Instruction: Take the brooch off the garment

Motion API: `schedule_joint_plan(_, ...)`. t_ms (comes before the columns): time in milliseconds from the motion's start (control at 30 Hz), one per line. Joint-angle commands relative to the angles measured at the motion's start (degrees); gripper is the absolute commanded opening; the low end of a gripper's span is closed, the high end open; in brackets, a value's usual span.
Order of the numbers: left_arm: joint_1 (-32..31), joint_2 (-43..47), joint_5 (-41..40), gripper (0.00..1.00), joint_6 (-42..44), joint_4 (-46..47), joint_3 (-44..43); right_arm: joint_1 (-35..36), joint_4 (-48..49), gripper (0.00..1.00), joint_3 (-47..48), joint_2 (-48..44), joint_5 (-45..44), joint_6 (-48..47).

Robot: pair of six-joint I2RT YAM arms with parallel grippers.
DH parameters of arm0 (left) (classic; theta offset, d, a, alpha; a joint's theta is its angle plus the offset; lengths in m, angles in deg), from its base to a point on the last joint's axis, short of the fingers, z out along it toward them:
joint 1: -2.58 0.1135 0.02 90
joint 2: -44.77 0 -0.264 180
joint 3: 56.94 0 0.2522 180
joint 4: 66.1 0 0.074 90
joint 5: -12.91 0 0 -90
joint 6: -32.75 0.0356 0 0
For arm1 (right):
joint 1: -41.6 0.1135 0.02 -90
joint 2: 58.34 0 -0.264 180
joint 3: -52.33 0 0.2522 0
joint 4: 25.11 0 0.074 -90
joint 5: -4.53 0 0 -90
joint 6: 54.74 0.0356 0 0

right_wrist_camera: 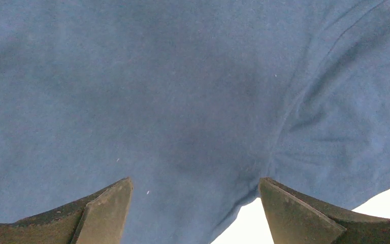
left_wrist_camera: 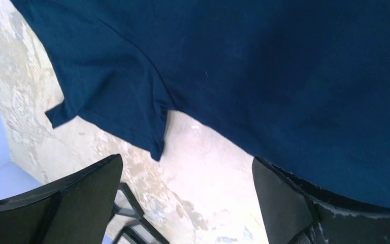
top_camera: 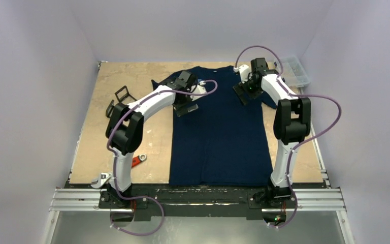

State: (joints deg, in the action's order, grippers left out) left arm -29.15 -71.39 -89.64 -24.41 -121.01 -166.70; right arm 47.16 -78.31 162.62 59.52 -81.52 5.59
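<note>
At 6 o'clock we see a grooved aluminium rail (top_camera: 76, 199) edging the bench (top_camera: 94, 147), a mottled tan board boxed in by plain pale walls (top_camera: 30, 76). The garment (top_camera: 218, 137), soft matte navy, lies flat up the middle, hem at 6, collar at 12. Over its shoulders the left fingers (top_camera: 187, 109) at 11 and the right fingers (top_camera: 241, 93) at 1 both stand spread wide, grasping nothing.

Plain navy garment (top_camera: 218, 142), mottled tan table (top_camera: 89, 152), white-and-black arms (top_camera: 147, 101), pale lilac walls (top_camera: 30, 76)
</note>
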Motion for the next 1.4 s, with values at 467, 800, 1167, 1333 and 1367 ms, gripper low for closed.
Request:
schedule_joint_plan(467,-4.2,-1.5,-4.0,1.0,6.5,10.6,10.3,0.0,-0.1,0.98,-4.0,2.4,-2.8,-1.4)
schedule_joint_plan(800,-8.7,7.6,-2.7,1.0,4.8,12.6,25.0,0.0,0.7,0.95,-17.5,-5.8,0.4,-1.9)
schedule_joint_plan(1167,-18.8,19.7,7.7,1.0,-0.4,5.4,37.7,0.3,-0.5,0.95,-34.2,-19.2,3.9,-4.9)
schedule_joint_plan(1333,-23.1,23.4,11.8,1.0,-3.5,1.7,40.2,0.7,-3.2,0.95,-39.8,-24.5,5.7,-9.2)
schedule_joint_plan(1367,-23.4,24.0,12.2,1.0,-3.6,1.1,40.5,0.8,-3.7,0.95,-40.9,-25.5,5.9,-10.0)
